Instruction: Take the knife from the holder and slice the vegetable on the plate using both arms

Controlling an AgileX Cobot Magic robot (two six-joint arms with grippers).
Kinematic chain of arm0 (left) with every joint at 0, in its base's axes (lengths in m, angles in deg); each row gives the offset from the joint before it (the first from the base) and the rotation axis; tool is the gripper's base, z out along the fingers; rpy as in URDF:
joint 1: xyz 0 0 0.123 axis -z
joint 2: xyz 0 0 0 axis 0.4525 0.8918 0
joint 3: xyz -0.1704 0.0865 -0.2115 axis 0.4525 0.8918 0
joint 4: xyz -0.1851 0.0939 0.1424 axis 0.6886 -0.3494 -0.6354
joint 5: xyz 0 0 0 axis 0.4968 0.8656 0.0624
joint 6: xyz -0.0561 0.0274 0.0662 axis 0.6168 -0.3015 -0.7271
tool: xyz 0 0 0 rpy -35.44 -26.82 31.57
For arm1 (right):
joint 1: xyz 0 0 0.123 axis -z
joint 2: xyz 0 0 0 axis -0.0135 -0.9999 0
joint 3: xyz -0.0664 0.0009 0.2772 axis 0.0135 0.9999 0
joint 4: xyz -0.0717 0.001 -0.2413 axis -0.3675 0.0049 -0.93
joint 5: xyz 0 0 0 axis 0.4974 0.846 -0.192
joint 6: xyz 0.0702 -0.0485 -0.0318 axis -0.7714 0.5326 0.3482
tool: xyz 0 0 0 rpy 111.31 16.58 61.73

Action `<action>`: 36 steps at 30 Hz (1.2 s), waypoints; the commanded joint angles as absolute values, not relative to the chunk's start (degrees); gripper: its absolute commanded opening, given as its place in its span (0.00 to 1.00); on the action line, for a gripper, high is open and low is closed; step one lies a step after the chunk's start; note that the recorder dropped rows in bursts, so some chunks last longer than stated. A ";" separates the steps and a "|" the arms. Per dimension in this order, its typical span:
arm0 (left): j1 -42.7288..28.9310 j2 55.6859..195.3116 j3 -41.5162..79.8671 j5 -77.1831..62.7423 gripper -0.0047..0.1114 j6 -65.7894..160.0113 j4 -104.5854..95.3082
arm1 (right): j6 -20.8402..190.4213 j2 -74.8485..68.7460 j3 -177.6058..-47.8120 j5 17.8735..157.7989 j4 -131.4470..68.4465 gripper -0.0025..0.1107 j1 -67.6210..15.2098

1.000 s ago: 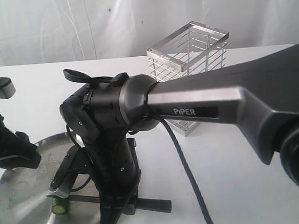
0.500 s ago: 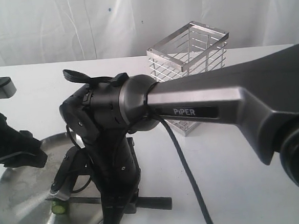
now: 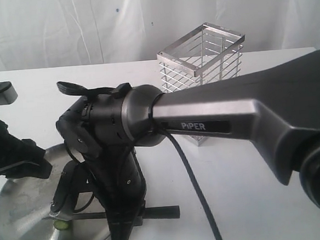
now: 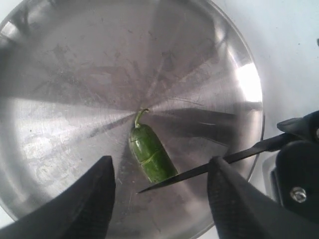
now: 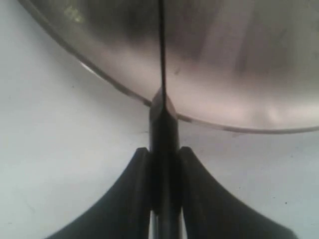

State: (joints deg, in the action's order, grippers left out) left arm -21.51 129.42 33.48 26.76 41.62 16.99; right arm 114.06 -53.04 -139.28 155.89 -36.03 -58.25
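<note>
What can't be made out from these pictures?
- Exterior view: the right arm hides part of the knife and plate; the vegetable is a tiny green speck.
- Right wrist view: the top edge cuts off the blade tip; the vegetable is out of frame.
- Left wrist view: unclear whether the blade touches the vegetable.

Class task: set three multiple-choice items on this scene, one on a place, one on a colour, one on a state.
1. Where is the vegetable? A in the holder; B on the plate; C on the table.
2. What colour is the blade of the knife? A black; B silver; C white.
3. The right claw is: A open; B shut on the vegetable; C shut on the knife.
Key: 1B, it lies mid-plate; 2A, the blade looks black; 3C, it clamps the handle.
</note>
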 commanded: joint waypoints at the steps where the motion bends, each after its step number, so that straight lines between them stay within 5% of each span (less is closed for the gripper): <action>1: -21.58 128.62 35.23 27.07 0.55 41.89 18.03 | 114.74 -52.77 -139.72 155.36 -36.70 0.05 -58.39; 36: -21.58 126.30 40.76 23.85 0.55 41.89 19.13 | 126.51 -50.81 -139.72 148.07 -40.94 0.02 -58.73</action>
